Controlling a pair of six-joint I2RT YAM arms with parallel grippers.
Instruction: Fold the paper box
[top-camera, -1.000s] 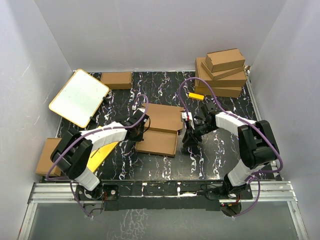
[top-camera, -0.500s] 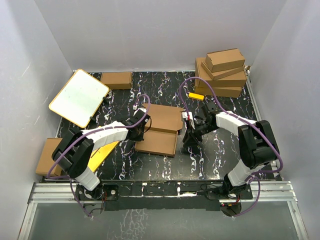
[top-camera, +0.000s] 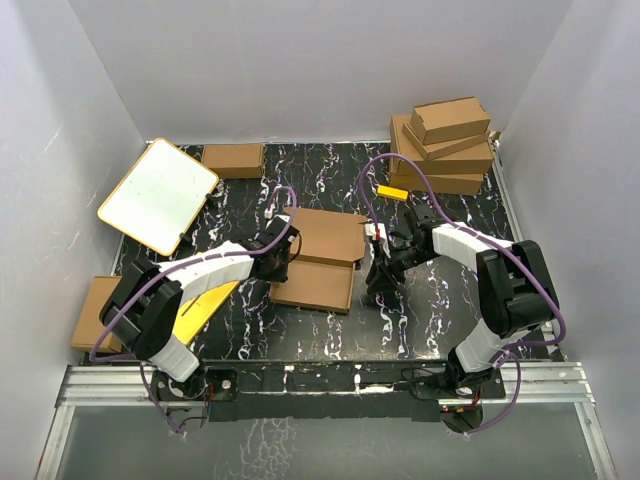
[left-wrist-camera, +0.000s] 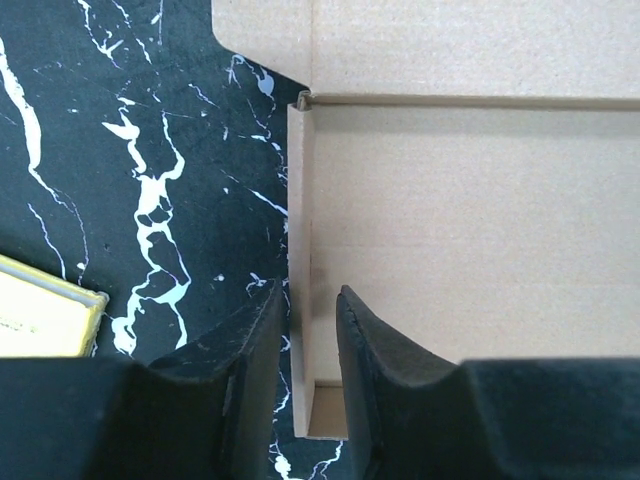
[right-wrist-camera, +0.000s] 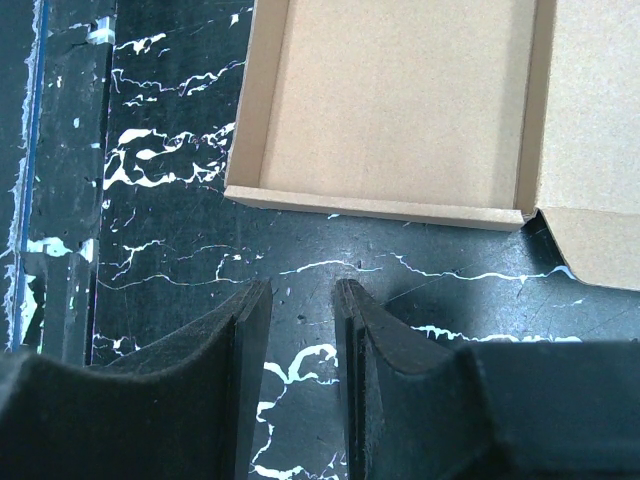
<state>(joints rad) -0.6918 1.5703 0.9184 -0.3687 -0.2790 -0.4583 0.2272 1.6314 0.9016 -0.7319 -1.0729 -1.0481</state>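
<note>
Left wrist view: the left gripper (left-wrist-camera: 310, 297) straddles an upright side wall of the paper box (left-wrist-camera: 450, 230), jaws slightly apart. Just off the box's opposite side, the right gripper (right-wrist-camera: 302, 287) hangs over bare worktop (right-wrist-camera: 160, 240) — narrowly parted, empty. The box lies open mid-worktop; stacked cartons (top-camera: 445, 145) fill the far right corner.

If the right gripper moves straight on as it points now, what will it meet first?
Probably the near side wall of the paper box, beyond a strip of table; depth is unclear.
</note>
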